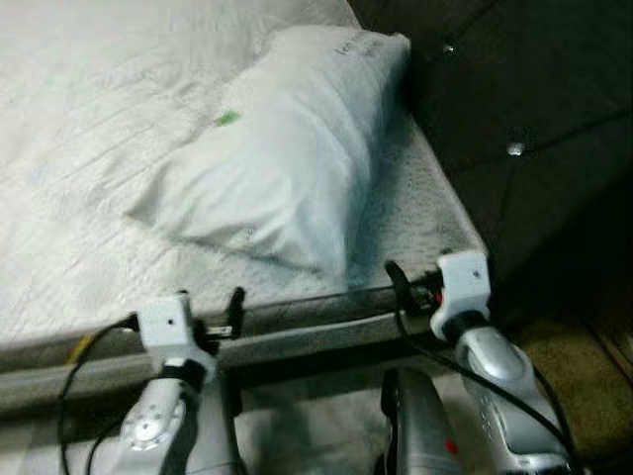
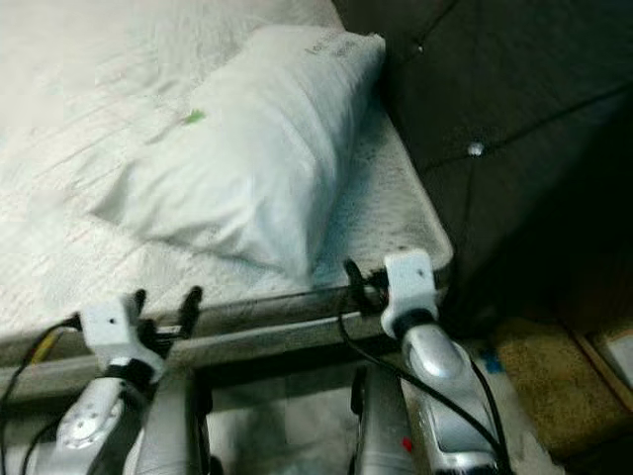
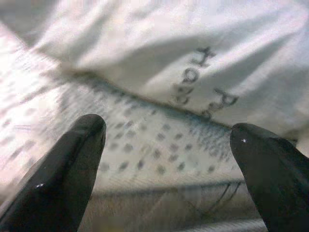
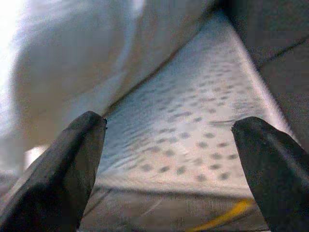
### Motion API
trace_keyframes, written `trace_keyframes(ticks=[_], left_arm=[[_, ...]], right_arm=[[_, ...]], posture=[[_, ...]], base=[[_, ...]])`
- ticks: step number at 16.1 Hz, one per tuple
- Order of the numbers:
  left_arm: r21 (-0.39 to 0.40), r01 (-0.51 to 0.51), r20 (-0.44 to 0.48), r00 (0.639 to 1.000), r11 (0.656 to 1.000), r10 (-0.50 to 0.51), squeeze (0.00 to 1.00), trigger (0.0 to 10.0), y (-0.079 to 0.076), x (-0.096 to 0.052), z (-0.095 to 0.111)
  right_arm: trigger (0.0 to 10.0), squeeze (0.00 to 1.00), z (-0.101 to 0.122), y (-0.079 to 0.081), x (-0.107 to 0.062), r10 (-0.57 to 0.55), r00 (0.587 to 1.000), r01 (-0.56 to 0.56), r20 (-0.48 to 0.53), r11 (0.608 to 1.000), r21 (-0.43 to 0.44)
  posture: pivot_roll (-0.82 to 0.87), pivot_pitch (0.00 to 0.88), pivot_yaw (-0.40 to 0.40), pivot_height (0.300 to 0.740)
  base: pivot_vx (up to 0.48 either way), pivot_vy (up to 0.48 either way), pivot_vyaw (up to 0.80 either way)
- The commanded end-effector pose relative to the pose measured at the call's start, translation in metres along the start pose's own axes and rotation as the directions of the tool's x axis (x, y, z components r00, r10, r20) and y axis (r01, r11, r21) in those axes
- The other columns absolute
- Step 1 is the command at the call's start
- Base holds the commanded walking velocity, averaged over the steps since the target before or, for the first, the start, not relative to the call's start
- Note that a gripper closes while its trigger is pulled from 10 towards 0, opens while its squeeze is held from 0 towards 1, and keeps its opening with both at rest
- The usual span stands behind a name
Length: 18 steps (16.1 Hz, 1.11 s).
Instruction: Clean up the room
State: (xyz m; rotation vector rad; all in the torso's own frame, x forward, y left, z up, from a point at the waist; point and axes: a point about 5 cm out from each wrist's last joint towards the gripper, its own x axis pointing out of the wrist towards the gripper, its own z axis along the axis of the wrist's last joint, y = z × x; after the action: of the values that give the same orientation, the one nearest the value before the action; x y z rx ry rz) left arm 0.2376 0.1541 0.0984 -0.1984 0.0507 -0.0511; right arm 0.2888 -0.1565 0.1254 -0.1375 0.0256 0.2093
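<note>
Going for the pillow (image 1: 282, 148)
Both grippers, left (image 3: 166, 159) and right (image 4: 169, 164), wide open and empty, pillow just ahead; I'd grab its near edge evenly

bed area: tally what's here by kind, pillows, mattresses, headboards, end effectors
pillow: 1
mattress: 1
tufted headboard: 1
end effectors: 2, left end effector and right end effector, both open at the mattress edge
total: 5
</note>
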Motion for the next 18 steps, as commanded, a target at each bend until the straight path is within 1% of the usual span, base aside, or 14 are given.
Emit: trace_keyframes(ticks=[1,2,5,7,10,13,17,18], left_arm=[[0.001,0.008,-0.009,1.000,1.000,-0.008,0.00,10.0,-0.0025,-0.0017,-0.0024],[-0.006,0.005,-0.009,1.000,1.000,-0.005,0.00,10.0,-0.0032,-0.0014,-0.0021],[0.012,-0.021,-0.024,0.999,1.000,0.021,0.00,10.0,-0.0019,-0.0009,-0.0045],[0.009,-0.022,-0.024,0.999,1.000,0.022,0.00,10.0,-0.0018,-0.0006,-0.0049],[0.011,-0.024,-0.027,0.999,1.000,0.024,0.00,10.0,-0.0020,-0.0016,-0.0051],[0.013,-0.027,-0.026,0.999,1.000,0.028,0.00,10.0,-0.0025,-0.0019,-0.0054],[0.016,-0.031,-0.025,0.999,0.999,0.032,0.00,10.0,-0.0024,-0.0023,-0.0054],[0.017,-0.033,-0.024,0.999,0.999,0.033,0.00,10.0,-0.0019,-0.0025,-0.0053]], right_arm=[[10.0,0.00,-0.0103,-0.0040,-0.0054,-0.022,0.999,0.022,-0.037,1.000,0.005],[10.0,0.00,-0.0106,-0.0042,-0.0056,-0.023,0.999,0.023,-0.038,1.000,0.006],[10.0,0.00,-0.0111,-0.0042,-0.0058,-0.024,0.999,0.025,-0.038,1.000,0.005],[10.0,0.00,-0.0108,-0.0047,-0.0059,-0.023,0.999,0.023,-0.034,1.000,-0.007],[10.0,0.00,-0.0084,-0.0013,-0.0071,0.011,1.000,-0.012,-0.013,0.999,-0.048],[10.0,0.00,-0.0071,0.0015,-0.0061,0.026,1.000,-0.027,-0.005,0.999,-0.047],[10.0,0.00,-0.0064,-0.0020,-0.0016,0.024,1.000,-0.024,-0.002,0.998,-0.053],[10.0,0.00,-0.0052,-0.0045,0.0024,0.025,1.000,-0.025,0.000,0.998,-0.057]], posture=[[-0.06,0.184,0.011,0.487],[-0.06,0.184,0.012,0.487],[-0.06,0.182,0.012,0.487],[-0.06,0.182,0.012,0.487],[-0.06,0.183,0.010,0.487],[-0.06,0.179,0.009,0.487],[-0.05,0.174,0.006,0.487],[-0.05,0.173,0.006,0.487]], base=[[0.000,0.000,0.00],[0.000,0.000,0.00],[0.000,0.000,0.00],[0.000,0.000,0.00],[0.000,0.000,0.72],[0.000,0.000,0.79],[0.000,0.000,0.78],[0.000,0.000,0.00]])
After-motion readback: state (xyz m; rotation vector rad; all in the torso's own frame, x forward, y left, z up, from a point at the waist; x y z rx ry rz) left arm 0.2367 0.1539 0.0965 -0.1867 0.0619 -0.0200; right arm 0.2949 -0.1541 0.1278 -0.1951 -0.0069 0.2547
